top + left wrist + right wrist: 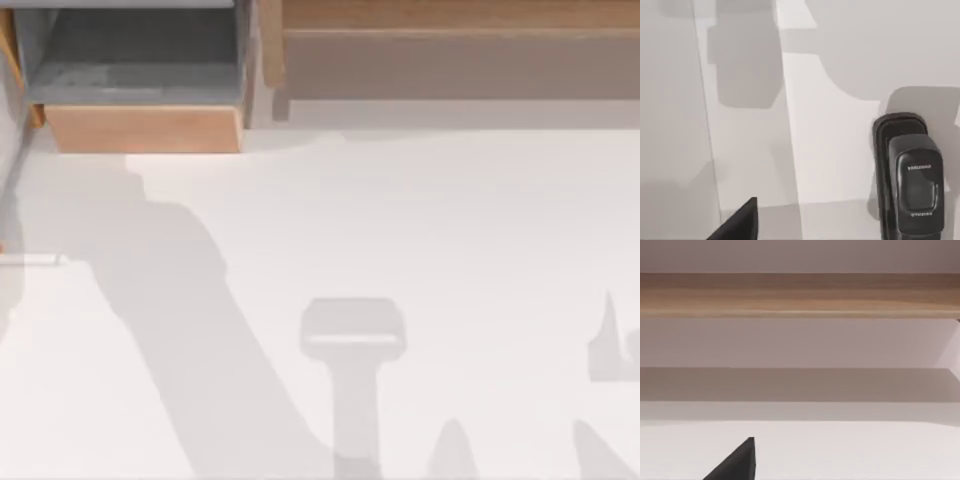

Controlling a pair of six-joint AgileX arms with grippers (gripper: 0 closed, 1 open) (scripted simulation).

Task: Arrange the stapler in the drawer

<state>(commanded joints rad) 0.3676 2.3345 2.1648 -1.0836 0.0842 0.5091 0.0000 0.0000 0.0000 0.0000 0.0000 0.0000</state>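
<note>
Drawer (pixel 140 75), top-left of tabletop (pixel 400 220): open, grey interior bare. Stapler (pixel 907 180): lying on tabletop beneath left arm's wrist camera, ungrasped; left tool's opening cannot be told. Step judged: approach; next, descend and grip.

Lighting: bright, even, washing over the white table (pixel 450 230). Soft grey arm shadows are lying across it. No glare. 1 dark shadow is pooling beside the stapler (pixel 907 180). Edges slightly soft.
</note>
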